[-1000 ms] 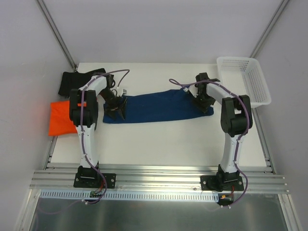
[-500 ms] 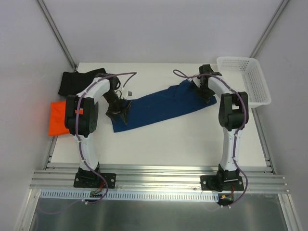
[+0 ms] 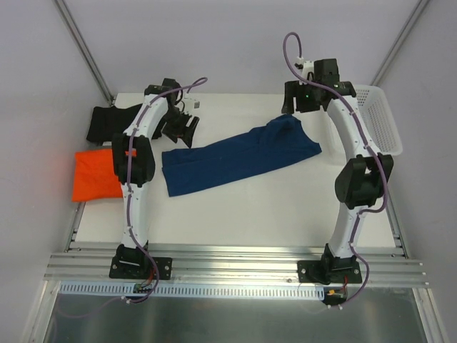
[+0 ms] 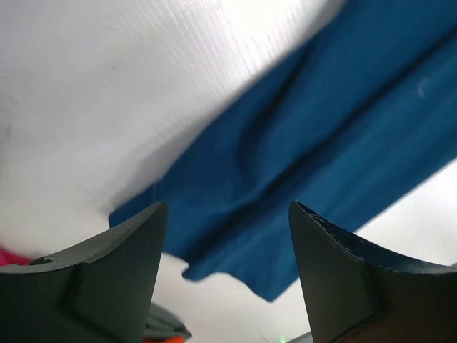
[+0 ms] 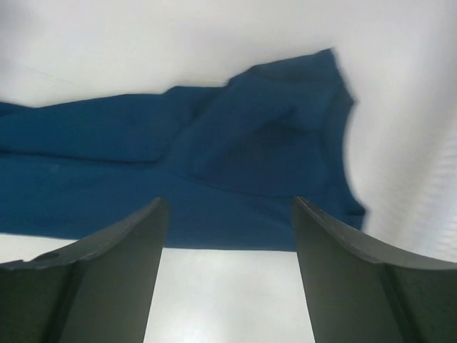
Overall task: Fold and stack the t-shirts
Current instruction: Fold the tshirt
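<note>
Table (image 3: 235, 207) first: white, with three shirts on it, none stacked yet. Navy shirt (image 3: 239, 156) lies mid-table as a long, rumpled band, its long axis slanting from near-left to far-right; I'd say it needs more folds. Orange shirt (image 3: 95, 175) sits folded at the left edge, black shirt (image 3: 107, 123) just beyond it. Left gripper (image 3: 183, 127) and right gripper (image 3: 294, 103) hang near the band's two ends, jaws wide, gripping nothing.

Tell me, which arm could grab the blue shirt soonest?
Probably left: the right tool, open, hangs high by the bunched end of the navy shirt; the left tool sits lower, past its other corner.
</note>
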Robot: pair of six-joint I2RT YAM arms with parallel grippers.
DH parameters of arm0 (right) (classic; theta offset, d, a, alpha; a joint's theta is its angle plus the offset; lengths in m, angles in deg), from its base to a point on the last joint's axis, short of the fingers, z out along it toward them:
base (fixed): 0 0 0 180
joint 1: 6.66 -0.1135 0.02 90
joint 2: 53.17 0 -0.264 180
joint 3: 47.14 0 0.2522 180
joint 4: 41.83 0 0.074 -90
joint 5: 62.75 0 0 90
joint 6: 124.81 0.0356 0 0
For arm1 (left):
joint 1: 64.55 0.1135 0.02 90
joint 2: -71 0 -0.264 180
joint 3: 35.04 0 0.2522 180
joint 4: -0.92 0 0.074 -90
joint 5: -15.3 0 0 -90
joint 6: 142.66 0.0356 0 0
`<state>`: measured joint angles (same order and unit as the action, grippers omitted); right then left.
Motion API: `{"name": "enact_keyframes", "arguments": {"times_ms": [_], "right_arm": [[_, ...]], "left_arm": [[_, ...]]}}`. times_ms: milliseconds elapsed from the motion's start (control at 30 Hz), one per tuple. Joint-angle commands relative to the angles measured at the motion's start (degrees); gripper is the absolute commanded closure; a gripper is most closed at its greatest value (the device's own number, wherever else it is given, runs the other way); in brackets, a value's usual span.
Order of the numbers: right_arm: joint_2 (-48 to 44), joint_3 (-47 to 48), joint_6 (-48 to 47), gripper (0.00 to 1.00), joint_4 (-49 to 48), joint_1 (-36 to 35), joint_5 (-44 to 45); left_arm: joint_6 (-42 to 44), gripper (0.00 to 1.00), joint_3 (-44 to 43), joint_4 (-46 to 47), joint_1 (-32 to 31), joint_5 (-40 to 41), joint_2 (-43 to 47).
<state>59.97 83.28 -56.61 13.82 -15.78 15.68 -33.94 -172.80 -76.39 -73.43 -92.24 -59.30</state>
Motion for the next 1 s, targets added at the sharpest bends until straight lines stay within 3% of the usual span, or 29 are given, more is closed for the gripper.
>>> {"name": "enact_keyframes", "arguments": {"times_ms": [0, 100, 367, 667, 967], "right_arm": [[4.7, -2.0, 14.9, 0.27, 1.1, -2.1, -13.2], [8.4, -2.7, 18.7, 0.28, 1.0, -2.7, -18.8], [13.1, -4.5, 20.8, 0.29, 1.4, -1.9, -21.1], [16.1, -6.3, 21.6, 0.29, 1.4, 0.6, -21.6], [19.5, -4.7, 21.6, 0.29, 2.1, 2.8, -18.7]], "left_arm": [[-0.7, 0.31, -4.8, -1.8, 0.8, 0.8, -4.2], [-2.2, 0.32, -5.4, -1.3, 1.0, 0.5, -6.4], [-1.1, 0.31, -4.8, -0.7, 1.1, 2.8, -7.8], [-0.8, 0.32, 0.4, -0.2, 1.6, 6.4, -7.8], [-0.2, 0.32, 0.2, 1.1, 3.7, 9.8, -9.7]]}}
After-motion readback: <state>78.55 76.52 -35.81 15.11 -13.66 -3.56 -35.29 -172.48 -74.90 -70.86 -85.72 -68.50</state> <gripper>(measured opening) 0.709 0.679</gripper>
